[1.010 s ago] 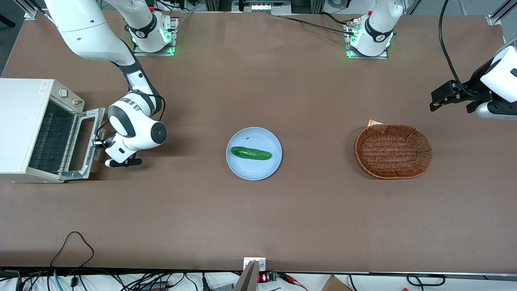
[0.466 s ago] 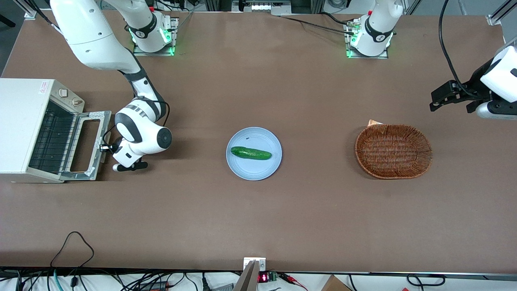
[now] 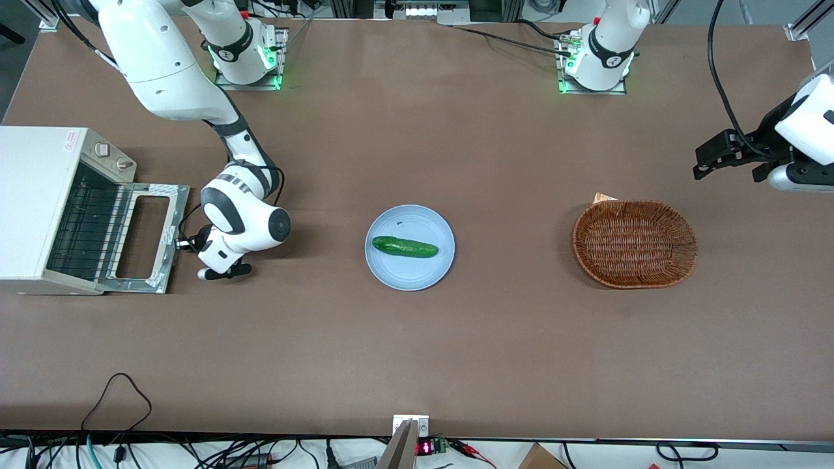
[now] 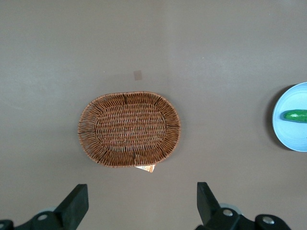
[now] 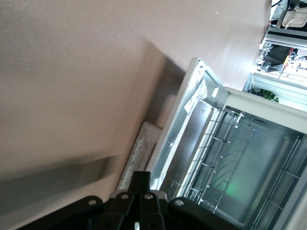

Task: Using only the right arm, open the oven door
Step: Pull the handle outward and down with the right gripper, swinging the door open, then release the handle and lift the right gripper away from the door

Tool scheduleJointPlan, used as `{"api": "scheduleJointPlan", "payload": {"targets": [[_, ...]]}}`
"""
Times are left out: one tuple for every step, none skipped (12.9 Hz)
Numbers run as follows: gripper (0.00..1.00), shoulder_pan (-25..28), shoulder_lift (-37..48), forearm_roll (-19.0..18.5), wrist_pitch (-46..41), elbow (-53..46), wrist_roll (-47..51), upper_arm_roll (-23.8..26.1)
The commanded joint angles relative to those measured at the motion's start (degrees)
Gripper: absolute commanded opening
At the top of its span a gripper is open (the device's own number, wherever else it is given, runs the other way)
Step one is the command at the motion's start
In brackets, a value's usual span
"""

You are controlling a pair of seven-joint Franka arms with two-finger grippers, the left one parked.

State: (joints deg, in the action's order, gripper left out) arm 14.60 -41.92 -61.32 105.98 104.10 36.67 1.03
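At the left edge of the front view stands a boxy cream-white toaster oven [image 3: 39, 208] with two knobs. Its door, a metal-framed flap with a glass window [image 3: 144, 236], lies folded down almost flat over the brown table [image 3: 417, 345], baring the wire rack inside. The white right arm [image 3: 195, 98] reaches down from the upper left, and its black two-finger gripper [image 3: 184, 243] sits at the door's free edge. In the wrist view the fingers [image 5: 142, 191] are pressed close together at the door's rim, resting against its edge. At mid-frame a green cucumber [image 3: 404, 247] lies on a round pale-blue plate [image 3: 410, 273]. Toward the parked arm's end rests an oval brown wicker basket [image 3: 634, 243].
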Motion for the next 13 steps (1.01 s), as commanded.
{"api": "scheduleJointPlan", "payload": {"targets": [[0.0, 0.5, -1.4, -0.4, -0.8, -1.4, 0.0, -0.5], [0.01, 0.5, -1.4, -0.3, -0.9, -1.7, 0.0, -0.5], [0.01, 0.5, -1.2, -0.3, -1.0, -1.9, 0.0, -0.4], [0.05, 0.4, -0.9, 1.3, -1.0, -2.1, 0.0, -0.4], [0.13, 0.3, -0.6, 4.0, -0.9, -2.8, -0.1, -0.4], [0.33, 0.3, 0.5, 7.2, -1.0, -3.6, -1.5, -0.4], [0.99, 0.3, 2.0, 10.6, -1.0, -3.7, -2.9, -0.5], [1.0, 0.2, 3.5, 12.3, -1.1, -3.7, -3.3, -0.5], [1.0, 0.0, 5.3, 13.5, -1.5, -3.6, -3.5, -0.5], [1.0, 0.0, 6.5, 15.6, -2.4, -3.7, -3.6, -0.5], [1.0, 0.0, 8.4, 19.5, -2.9, -3.8, -4.0, -0.5], [1.0, -0.1, 10.7, 23.3, -3.1, -3.9, -4.2, -0.6], [1.0, -0.5, 13.1, 27.1, -3.6, -3.9, -5.2, -0.6]]}}
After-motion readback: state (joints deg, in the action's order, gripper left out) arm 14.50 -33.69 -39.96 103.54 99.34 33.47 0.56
